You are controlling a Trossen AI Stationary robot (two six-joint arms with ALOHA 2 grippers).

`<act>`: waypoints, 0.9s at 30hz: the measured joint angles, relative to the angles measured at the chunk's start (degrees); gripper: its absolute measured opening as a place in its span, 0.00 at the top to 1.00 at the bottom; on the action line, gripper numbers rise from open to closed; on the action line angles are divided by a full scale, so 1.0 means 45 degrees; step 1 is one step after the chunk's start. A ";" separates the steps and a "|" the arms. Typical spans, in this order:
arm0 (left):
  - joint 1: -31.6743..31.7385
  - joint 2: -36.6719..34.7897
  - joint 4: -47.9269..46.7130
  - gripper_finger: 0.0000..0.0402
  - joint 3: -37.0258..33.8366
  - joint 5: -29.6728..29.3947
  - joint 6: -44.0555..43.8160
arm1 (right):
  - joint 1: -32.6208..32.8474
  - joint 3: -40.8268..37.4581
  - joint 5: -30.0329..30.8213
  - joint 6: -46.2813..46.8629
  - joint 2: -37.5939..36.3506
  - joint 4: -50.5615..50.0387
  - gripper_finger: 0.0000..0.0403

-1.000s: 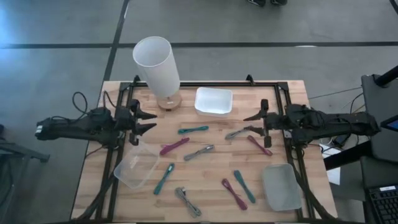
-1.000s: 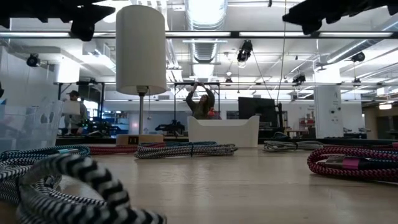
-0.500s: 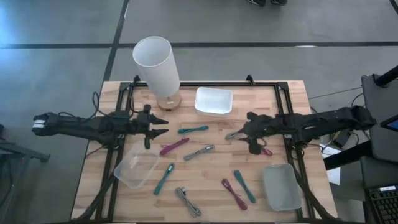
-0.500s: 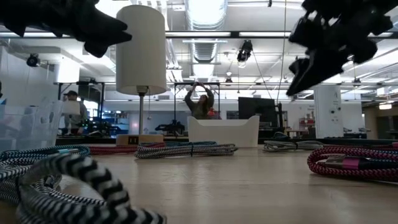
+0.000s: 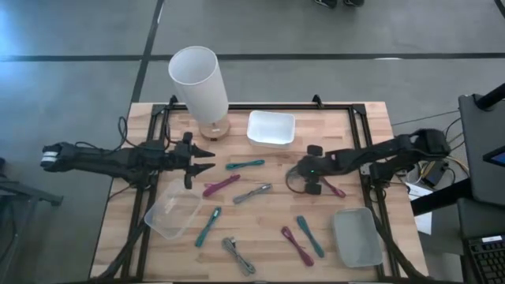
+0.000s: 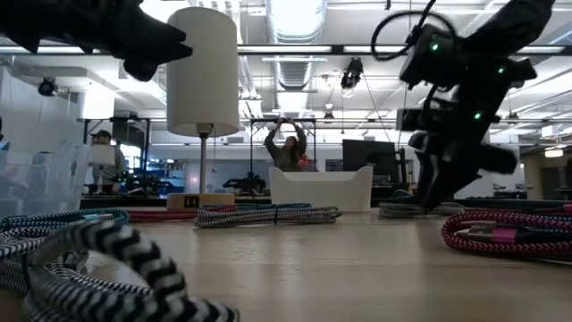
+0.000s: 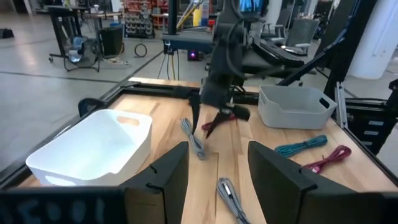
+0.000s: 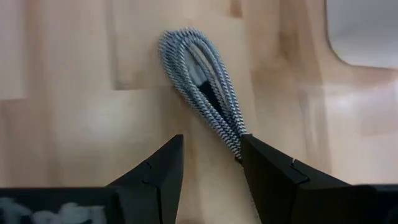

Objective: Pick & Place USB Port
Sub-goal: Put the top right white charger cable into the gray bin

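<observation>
You are at the reach step: your right gripper (image 8: 208,177), jaws part open, hangs over the grey cable (image 8: 202,90), so lower and close.

Coiled grey braided cable (image 8: 205,93), seemingly flat.

Table (image 5: 355,130) light matt wood planks; grey cable (image 8: 205,99) braided sleeve; white bin (image 7: 93,149) smooth plastic.

Bright, even light from ceiling fixtures (image 6: 295,16) floods the table (image 5: 347,130), leaving only soft shadows; the nearest striped cable (image 6: 107,255) sits out of focus, and the grey cable (image 8: 202,93) shows slightly blurred in the right wrist view
</observation>
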 joint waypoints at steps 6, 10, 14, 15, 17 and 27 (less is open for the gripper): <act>0.0000 0.0128 0.0021 0.58 -0.0022 0.0000 -0.0057 | -0.0049 0.0647 0.1493 -0.1075 0.1345 0.0036 0.62; 0.0000 0.0196 0.0004 0.58 -0.0110 0.0000 -0.0160 | -0.0121 0.1066 0.1480 -0.1547 0.2117 -0.0038 0.64; 0.0000 0.0287 -0.0007 0.58 -0.0136 0.0000 -0.0167 | -0.0126 0.1536 0.1453 -0.1641 0.2737 -0.0402 0.72; 0.0000 0.0313 0.0002 0.58 -0.0136 0.0000 -0.0170 | -0.0126 0.1660 0.1440 -0.1645 0.2815 -0.0545 0.75; 0.0000 0.0344 -0.0001 0.58 -0.0136 0.0000 -0.0177 | -0.0126 0.1863 0.1396 -0.1645 0.2857 -0.0820 0.81; 0.0000 0.0458 -0.0001 0.58 -0.0136 0.0000 -0.0214 | -0.0126 0.2453 0.1042 -0.1058 0.1548 -0.1391 0.98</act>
